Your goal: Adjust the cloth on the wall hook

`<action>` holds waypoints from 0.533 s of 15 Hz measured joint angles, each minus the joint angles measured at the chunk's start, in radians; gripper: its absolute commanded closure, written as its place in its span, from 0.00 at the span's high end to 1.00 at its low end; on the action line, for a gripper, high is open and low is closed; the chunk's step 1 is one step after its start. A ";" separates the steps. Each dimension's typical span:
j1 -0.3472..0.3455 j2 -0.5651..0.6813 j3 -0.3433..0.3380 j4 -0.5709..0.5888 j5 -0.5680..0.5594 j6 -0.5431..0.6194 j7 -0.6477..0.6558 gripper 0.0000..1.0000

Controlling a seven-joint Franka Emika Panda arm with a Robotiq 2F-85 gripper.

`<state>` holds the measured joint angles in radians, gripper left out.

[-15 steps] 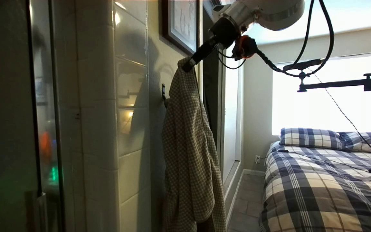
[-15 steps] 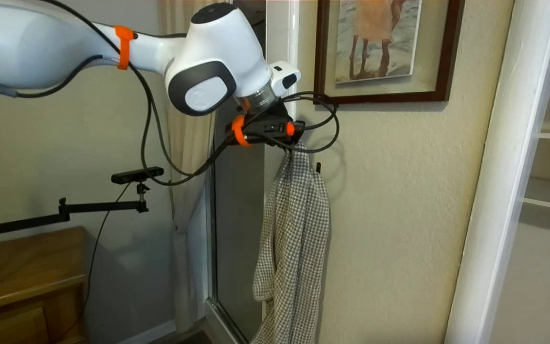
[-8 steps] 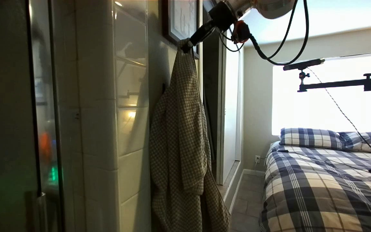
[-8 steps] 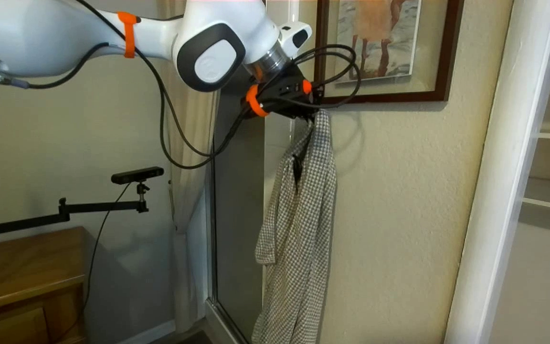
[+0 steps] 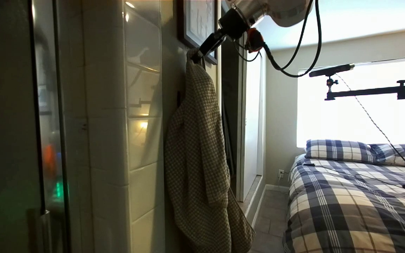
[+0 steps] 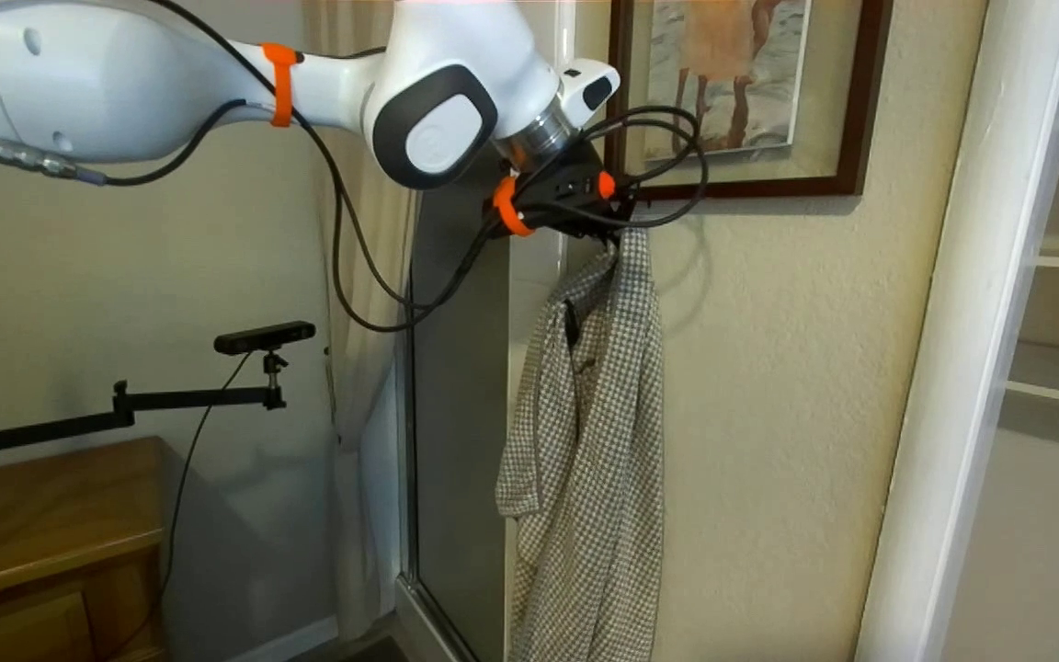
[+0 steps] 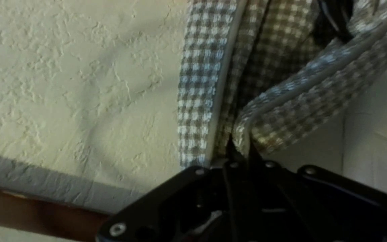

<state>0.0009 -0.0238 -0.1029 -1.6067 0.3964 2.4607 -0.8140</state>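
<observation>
The long grey-beige checked cloth (image 5: 202,158) hangs in folds along the wall in both exterior views (image 6: 594,478). My gripper (image 5: 197,58) is shut on its top end, above the hook's height and close to the wall; it also shows in an exterior view (image 6: 620,237). In the wrist view, the fingertips (image 7: 242,153) pinch an edge of the cloth (image 7: 197,101). The wall hook (image 5: 178,98) shows as a dark sliver beside the cloth; its rest is hidden. A dark curved shape (image 7: 334,16) between folds may be the hook. I cannot tell whether the cloth hangs on it.
A dark-framed picture (image 6: 851,188) hangs just above my gripper and shows in the wrist view (image 7: 45,215). A tiled wall edge (image 5: 144,140) stands beside the cloth. A black camera arm (image 6: 199,398), a wooden cabinet (image 6: 42,515) and a plaid bed (image 5: 357,196) are farther off.
My gripper rose with the cloth's top, then sank slightly and moved closer to the wall. The cloth went with it and its folds opened. Less of the hook shows now.
</observation>
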 measured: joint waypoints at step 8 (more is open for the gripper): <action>0.001 0.048 0.038 0.001 0.008 -0.033 0.099 0.01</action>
<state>0.0015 0.0244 -0.0645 -1.6060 0.4042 2.4278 -0.7146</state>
